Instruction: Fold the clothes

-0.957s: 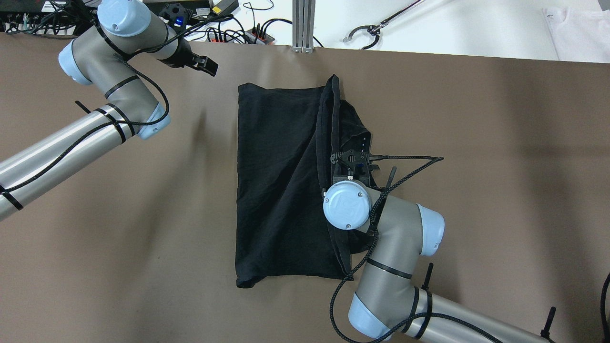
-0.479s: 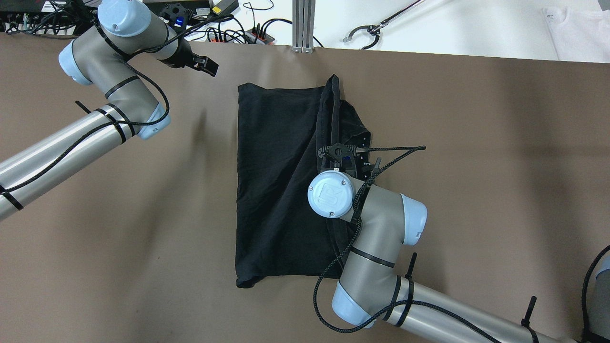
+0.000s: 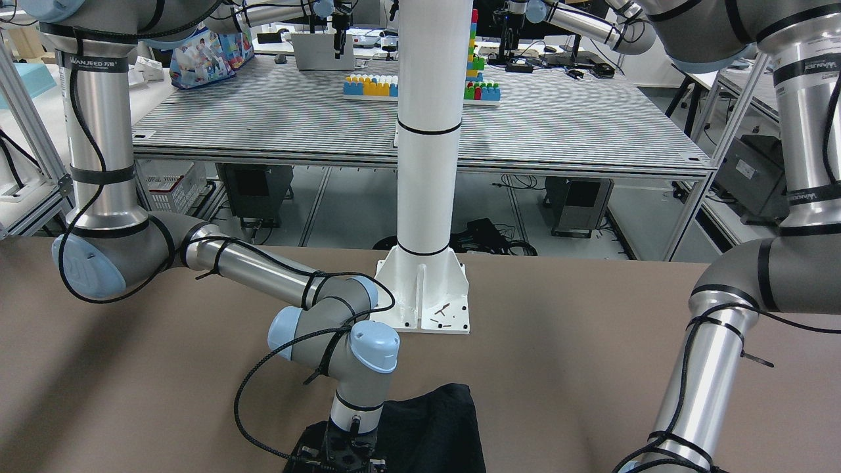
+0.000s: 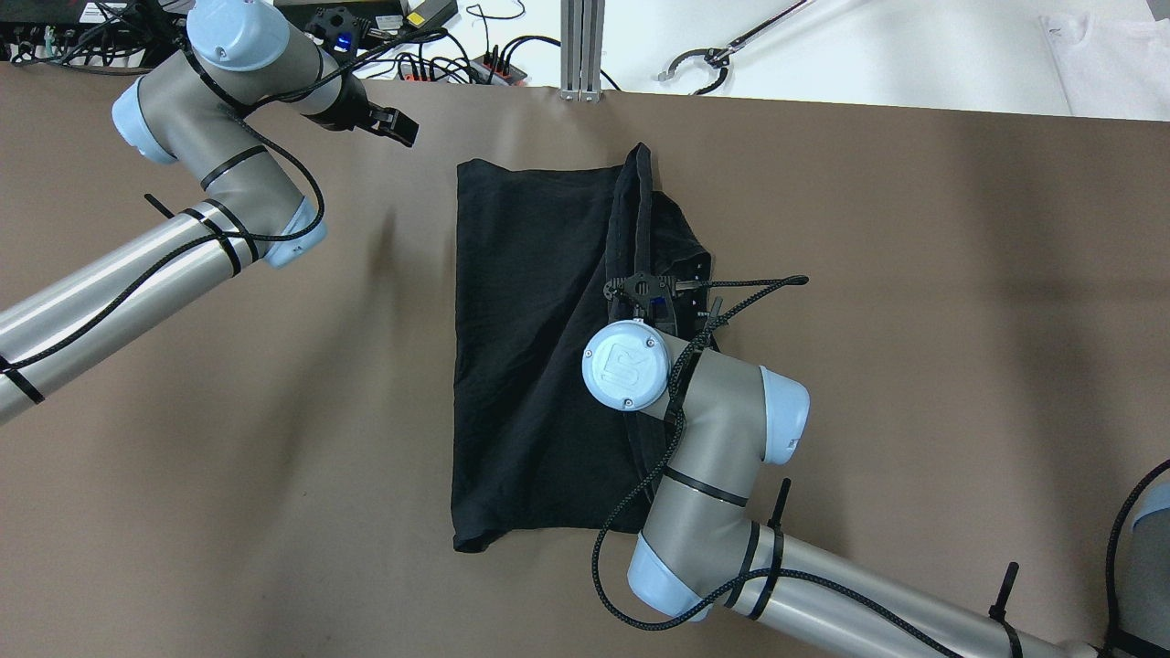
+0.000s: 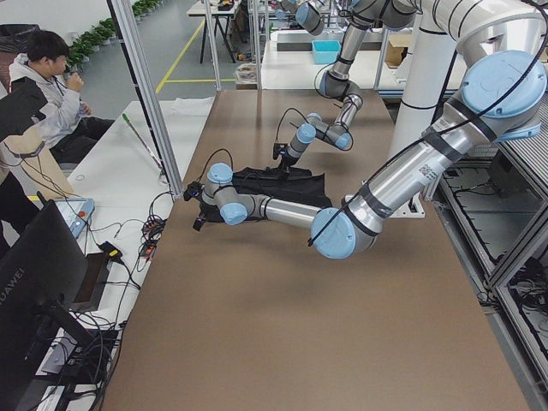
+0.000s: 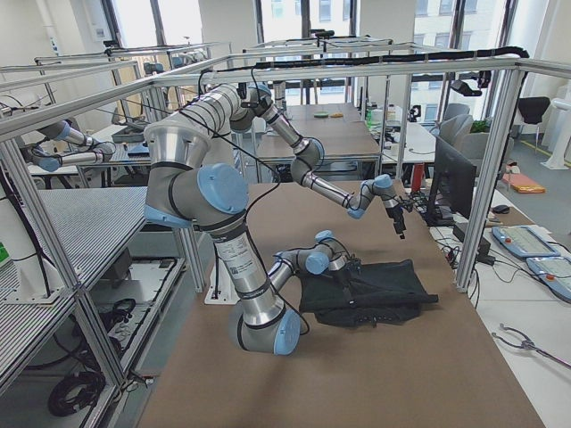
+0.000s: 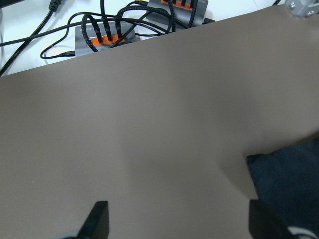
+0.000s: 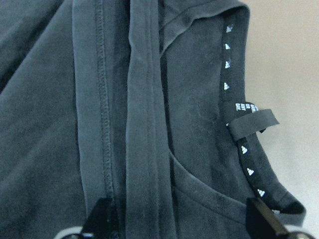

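Observation:
The clothes (image 4: 530,347), one black garment, lie in a tall rectangle mid-table, with the right side folded over in a ridge. The garment also shows in the front-facing view (image 3: 433,427). My right gripper (image 4: 656,306) hangs low over that ridge, near the neckline. In the right wrist view its fingertips (image 8: 102,219) stand wide apart, open, with the hemmed fold (image 8: 144,124) and collar tape (image 8: 239,114) between them. My left gripper (image 4: 398,128) is open above bare table, left of the garment's far-left corner (image 7: 289,184).
Power strips and cables (image 4: 457,64), an aluminium post (image 4: 581,46), a grabber tool (image 4: 722,59) and white cloth (image 4: 1106,55) lie past the table's far edge. The white pillar's base plate (image 3: 427,295) stands on the robot's side. A person (image 5: 47,86) sits beyond the table end.
My right arm has moved left and a little farther across the garment, carrying the open gripper over the folded ridge. The left arm has not moved.

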Robot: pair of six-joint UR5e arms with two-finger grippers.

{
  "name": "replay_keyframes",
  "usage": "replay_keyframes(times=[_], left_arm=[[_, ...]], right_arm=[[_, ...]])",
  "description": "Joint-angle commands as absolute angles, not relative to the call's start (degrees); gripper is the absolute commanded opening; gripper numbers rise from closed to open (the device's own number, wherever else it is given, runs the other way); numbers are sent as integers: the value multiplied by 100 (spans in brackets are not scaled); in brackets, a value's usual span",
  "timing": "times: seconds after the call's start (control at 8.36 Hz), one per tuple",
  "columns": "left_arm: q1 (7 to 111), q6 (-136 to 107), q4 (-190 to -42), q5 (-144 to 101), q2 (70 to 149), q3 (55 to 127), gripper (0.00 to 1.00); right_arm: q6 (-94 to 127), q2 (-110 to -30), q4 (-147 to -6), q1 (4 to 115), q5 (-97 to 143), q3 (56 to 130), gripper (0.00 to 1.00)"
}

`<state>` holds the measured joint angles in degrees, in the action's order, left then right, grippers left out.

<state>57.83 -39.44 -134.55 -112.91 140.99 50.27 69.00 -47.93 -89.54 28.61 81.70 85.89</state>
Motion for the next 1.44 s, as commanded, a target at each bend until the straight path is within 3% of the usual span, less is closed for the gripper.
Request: replay_keyframes(times=[0.0, 0.48, 0.84, 1.32], left_arm=[[5783, -3938, -13447, -11285, 14098, 5027, 100], [5783, -3946, -13456, -11285, 14098, 5027, 100], [5783, -3938, -13447, -11285, 14106, 5027, 100], [5783, -3938, -13438, -11285, 14115, 5019, 100]], right_arm=[[6455, -4816, -8965, 2978, 8261, 8561, 95], [5609, -5421, -8921, 3453, 8718, 8727, 95], [5379, -5967, -8799, 3463, 8727, 9349, 95], [5598, -5196, -9253, 3078, 9334, 9729, 95]])
